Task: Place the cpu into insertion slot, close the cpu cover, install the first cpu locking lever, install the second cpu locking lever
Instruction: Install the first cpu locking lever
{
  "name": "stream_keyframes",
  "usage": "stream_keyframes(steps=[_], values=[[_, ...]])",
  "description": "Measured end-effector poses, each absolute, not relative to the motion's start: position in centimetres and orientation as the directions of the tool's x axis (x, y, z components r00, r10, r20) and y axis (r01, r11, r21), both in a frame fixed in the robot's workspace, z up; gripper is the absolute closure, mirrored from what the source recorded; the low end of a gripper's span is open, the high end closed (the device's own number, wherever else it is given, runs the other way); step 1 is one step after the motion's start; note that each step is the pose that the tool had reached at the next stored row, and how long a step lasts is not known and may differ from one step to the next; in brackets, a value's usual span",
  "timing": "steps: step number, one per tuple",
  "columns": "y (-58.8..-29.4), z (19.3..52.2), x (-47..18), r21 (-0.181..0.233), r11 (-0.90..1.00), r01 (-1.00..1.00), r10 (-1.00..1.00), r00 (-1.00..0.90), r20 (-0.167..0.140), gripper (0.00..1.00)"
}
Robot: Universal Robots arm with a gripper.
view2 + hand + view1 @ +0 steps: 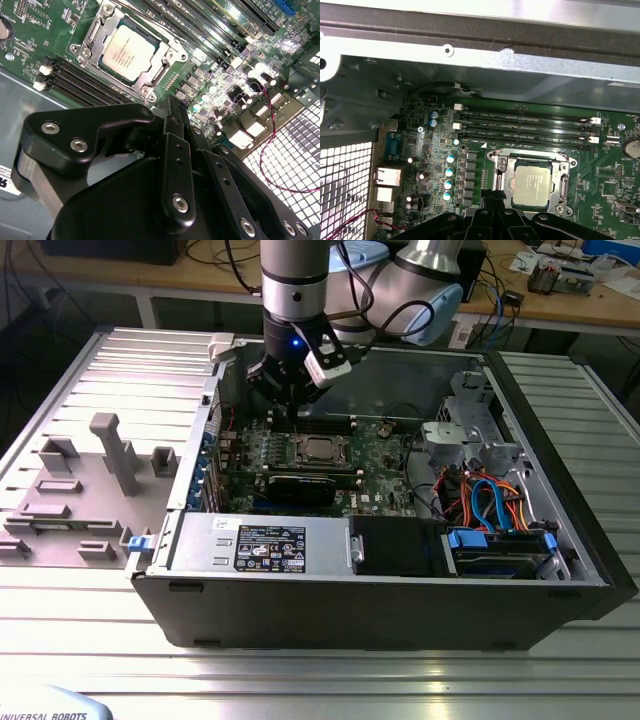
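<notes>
The cpu (pixel 127 52), a flat square chip with a silvery top, sits in its socket on the green motherboard; it also shows in the exterior view (pixel 320 450) and the first wrist view (pixel 534 186). The cpu cover (pixel 107 17), a thin silvery frame, lies flat around the chip, its window showing the chip's top. I cannot tell how the thin locking levers along the socket's sides stand. My gripper (pixel 292 412) hangs just above the board, beside the socket's corner toward the case's back wall. Its black fingers (pixel 172 107) are shut together, with nothing between them.
Memory slots (pixel 525 125) run beside the socket. A long black card (pixel 300 485) lies on the near side of the socket. The power supply (pixel 270 540) and a drive cage with blue and orange cables (pixel 490 500) occupy the case's front. Grey fixtures (pixel 110 455) stand outside the case.
</notes>
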State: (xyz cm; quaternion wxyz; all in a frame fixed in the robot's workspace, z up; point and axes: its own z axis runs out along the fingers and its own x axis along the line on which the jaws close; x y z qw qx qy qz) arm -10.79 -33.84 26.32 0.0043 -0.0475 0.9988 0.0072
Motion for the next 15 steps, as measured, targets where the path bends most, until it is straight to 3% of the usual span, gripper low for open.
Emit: stream_keyframes(steps=[15], values=[[-32.0, 26.3, -12.4, 0.014, 0.995, -0.103, -0.103, -0.995, -0.009, 0.89]])
